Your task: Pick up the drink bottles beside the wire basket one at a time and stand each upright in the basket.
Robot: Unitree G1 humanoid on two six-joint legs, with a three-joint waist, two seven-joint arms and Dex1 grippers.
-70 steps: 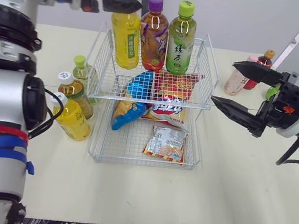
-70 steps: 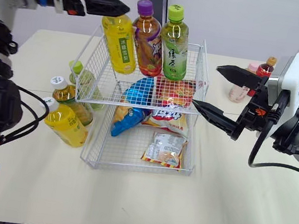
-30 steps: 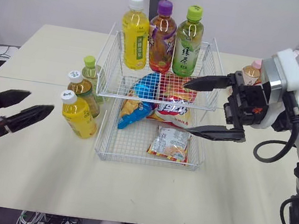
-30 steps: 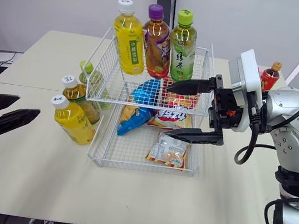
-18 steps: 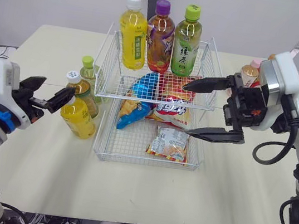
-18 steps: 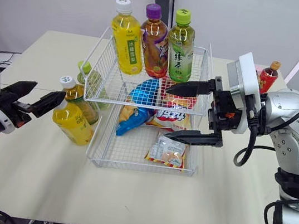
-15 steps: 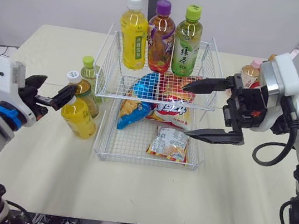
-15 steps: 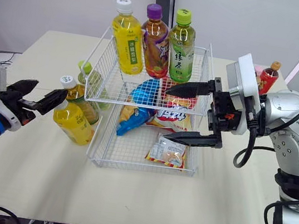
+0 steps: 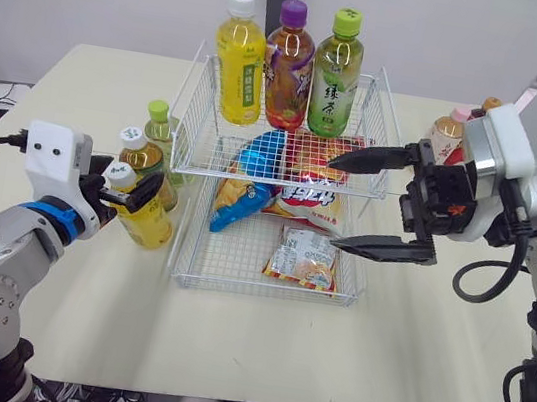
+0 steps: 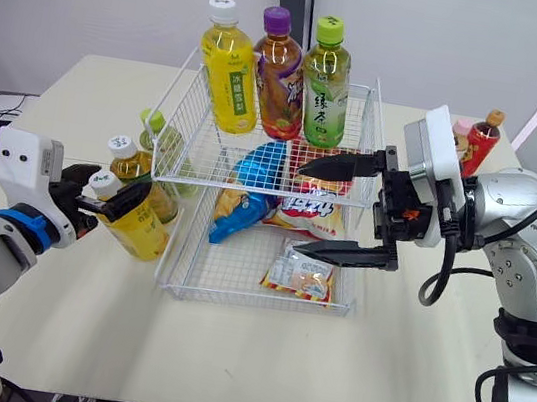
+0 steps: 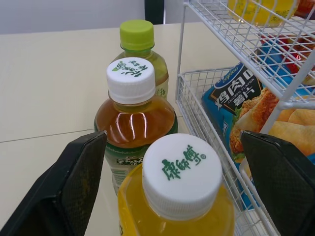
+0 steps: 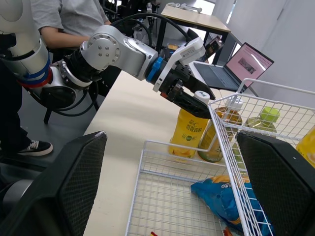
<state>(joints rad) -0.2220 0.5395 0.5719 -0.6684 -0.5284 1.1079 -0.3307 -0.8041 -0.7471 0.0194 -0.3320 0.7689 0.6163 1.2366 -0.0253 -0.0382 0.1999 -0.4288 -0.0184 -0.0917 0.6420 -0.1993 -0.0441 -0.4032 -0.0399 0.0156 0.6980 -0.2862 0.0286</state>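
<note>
A two-tier wire basket (image 9: pixel 195 160) stands mid-table. Its upper tier holds three upright bottles: yellow (image 9: pixel 239 60), purple-capped (image 9: pixel 290 68) and green (image 9: pixel 335 74). On the table at its left stand a yellow bottle (image 9: pixel 141 219), an amber tea bottle (image 9: pixel 143 156) and a green-capped bottle (image 9: pixel 163 124). My left gripper (image 9: pixel 121 187) is open, its fingers on either side of the yellow bottle's white cap (image 11: pixel 180 172). Right of the basket, my right gripper (image 9: pixel 374 203) hangs open and empty.
Snack packets (image 9: pixel 303 257) lie in the basket's lower tier. A pink-capped bottle (image 9: pixel 447 133) and a red bottle (image 10: pixel 484 135) stand at the back right, behind my right arm. The right wrist view shows a person (image 12: pixel 47 17) and a laptop (image 12: pixel 243 64) beyond the table.
My left arm has swung in from the left, and its open fingers now straddle the yellow bottle's cap. The right gripper has moved down and in toward the basket.
</note>
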